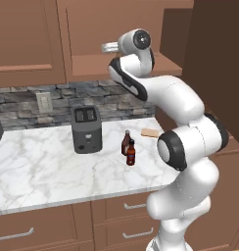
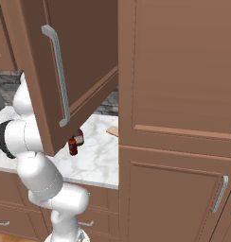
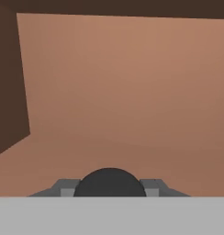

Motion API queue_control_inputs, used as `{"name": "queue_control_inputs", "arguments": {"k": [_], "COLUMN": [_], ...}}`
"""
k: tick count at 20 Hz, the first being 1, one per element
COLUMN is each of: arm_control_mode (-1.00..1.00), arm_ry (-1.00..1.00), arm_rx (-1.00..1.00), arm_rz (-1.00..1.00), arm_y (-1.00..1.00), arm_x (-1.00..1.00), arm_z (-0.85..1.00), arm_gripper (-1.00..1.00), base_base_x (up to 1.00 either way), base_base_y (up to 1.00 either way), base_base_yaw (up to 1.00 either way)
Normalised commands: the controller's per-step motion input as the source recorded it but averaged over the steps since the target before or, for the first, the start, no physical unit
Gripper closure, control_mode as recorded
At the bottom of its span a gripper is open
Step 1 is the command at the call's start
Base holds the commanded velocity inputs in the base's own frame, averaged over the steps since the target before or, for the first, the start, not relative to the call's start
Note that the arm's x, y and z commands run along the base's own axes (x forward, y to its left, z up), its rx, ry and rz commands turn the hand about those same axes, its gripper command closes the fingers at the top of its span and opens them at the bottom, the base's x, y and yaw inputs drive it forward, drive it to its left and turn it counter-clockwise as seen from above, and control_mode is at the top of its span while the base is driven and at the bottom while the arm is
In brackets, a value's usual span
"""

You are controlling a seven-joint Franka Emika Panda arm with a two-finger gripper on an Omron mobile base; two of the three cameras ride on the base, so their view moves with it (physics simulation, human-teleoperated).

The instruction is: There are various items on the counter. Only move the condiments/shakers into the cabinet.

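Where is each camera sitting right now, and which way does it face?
Left base view: behind-left of the arm, facing the counter, toaster and two bottles; arm rises lower right into the cabinet.
Right base view: behind-right, facing the open cabinet door; arm lower left.
Hand view: on the hand, facing the cabinet's inside; gripper holds a dark cap.
Shared: both base views show the two bottles.

Flat, even, rendered light fills all three views, with no glare and no blown highlights. The white, grey-veined marble tabletop (image 1: 53, 162) is bright, and the two small dark bottles (image 1: 128, 148) on it cast only faint, soft shadows. The brown wooden wall cabinet (image 3: 132, 92) reads as smooth, dim brown inside, darker at its left wall and top edge. Edges are slightly soft and coarse; straight lines stay straight, without distortion.
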Motion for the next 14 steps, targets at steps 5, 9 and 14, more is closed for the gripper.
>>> {"name": "queue_control_inputs", "arguments": {"k": [5, 9, 14], "arm_control_mode": [-1.0, -1.0, -1.0], "arm_ry": [0.06, 0.08, 0.07], "arm_rx": [0.0, 0.0, 0.0], "arm_rz": [0.0, 0.0, 0.0], "arm_y": [0.0, 0.0, 0.0], "arm_x": [0.67, 0.57, 0.24], "arm_z": [-0.07, -0.31, -0.52], "arm_gripper": [1.0, 1.0, -1.0], "base_base_x": [0.0, 0.0, 0.0], "base_base_y": [0.0, 0.0, 0.0], "base_base_yaw": [0.0, 0.0, 0.0]}}
